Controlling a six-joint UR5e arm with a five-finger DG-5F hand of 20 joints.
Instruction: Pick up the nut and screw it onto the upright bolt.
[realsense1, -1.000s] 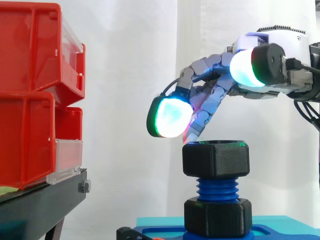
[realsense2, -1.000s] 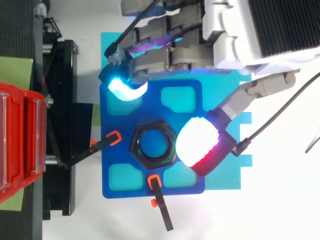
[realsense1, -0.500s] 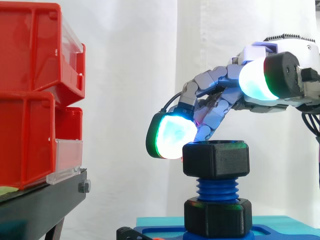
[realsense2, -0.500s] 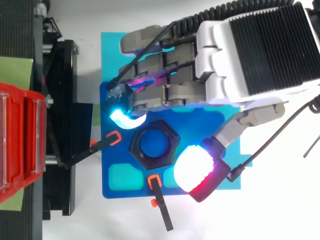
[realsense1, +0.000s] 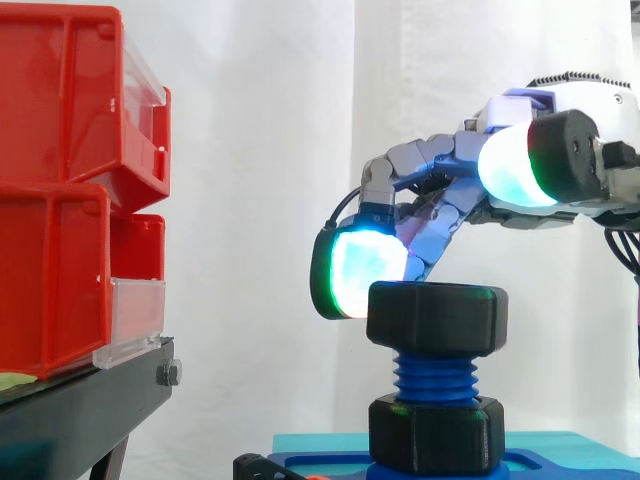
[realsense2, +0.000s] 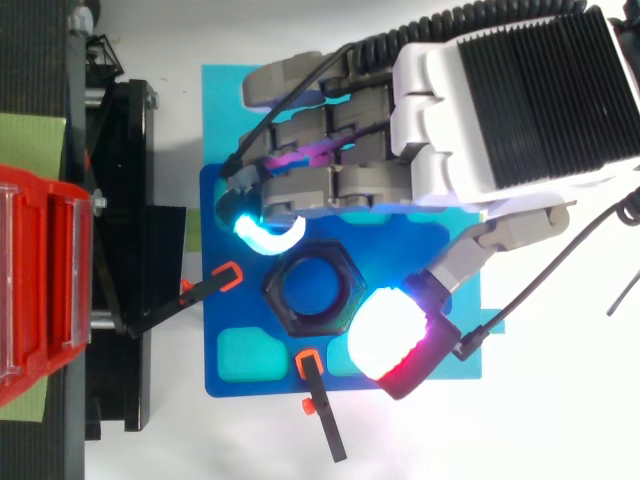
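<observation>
Atop the upright blue bolt sits the black hexagonal nut, its bore open to the top view and the blue bolt end showing inside it. A few turns of bare thread show between it and a second black hex collar at the bolt's foot. The bolt rises from a blue fixture plate with cyan pockets, which lies on a cyan mat.

From the right, the hand reaches over the nut. Its fingers arch downward, and one glowing cyan fingertip pad lies against the nut's upper left corner. From above, this pad sits just beside the nut's far left edge. The thumb pad, white with a red rim, overlaps the nut's near right edge from above. In the side view it stands well above the nut's top. So the fingers are spread wide from the thumb and grip nothing.

Two black clamps with orange tips point at the plate's left and near edges. To the left, stacked red bins rest on the black stand, before the white curtain.
</observation>
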